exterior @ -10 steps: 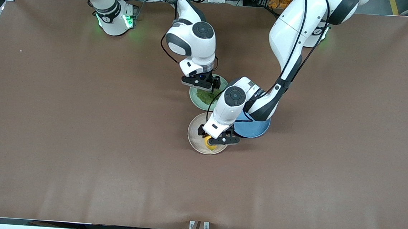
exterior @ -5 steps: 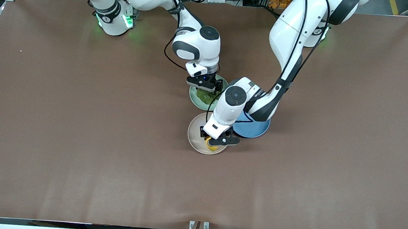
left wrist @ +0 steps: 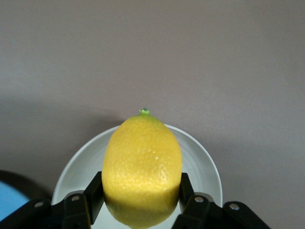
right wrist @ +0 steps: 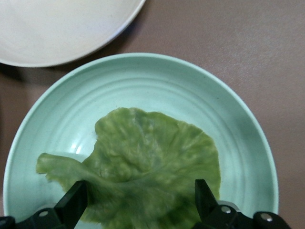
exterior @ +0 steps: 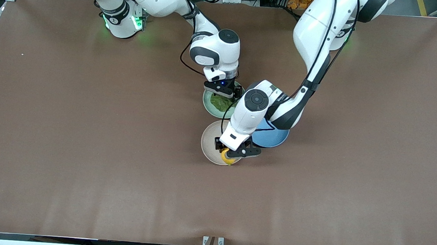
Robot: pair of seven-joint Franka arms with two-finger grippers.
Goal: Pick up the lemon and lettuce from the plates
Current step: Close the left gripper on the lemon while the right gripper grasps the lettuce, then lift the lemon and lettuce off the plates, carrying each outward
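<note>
The yellow lemon (exterior: 226,157) (left wrist: 142,169) is held between the fingers of my left gripper (exterior: 228,154) (left wrist: 140,198), just above the beige-pink plate (exterior: 210,141) (left wrist: 200,167) at its edge nearest the front camera. My right gripper (exterior: 221,94) (right wrist: 140,202) is open and low over the mint green plate (exterior: 207,102) (right wrist: 238,138), its two fingers straddling the crinkled green lettuce leaf (exterior: 220,103) (right wrist: 152,167) that lies flat on the plate.
A blue plate (exterior: 273,137) lies beside the beige-pink plate toward the left arm's end, partly under the left arm. The beige-pink plate's rim also shows in the right wrist view (right wrist: 57,33). Brown table (exterior: 86,148) all around.
My left gripper has lifted the lemon slightly and shifted it toward the plate's front-camera edge. My right gripper has come lower over the lettuce, toward the left arm's end.
</note>
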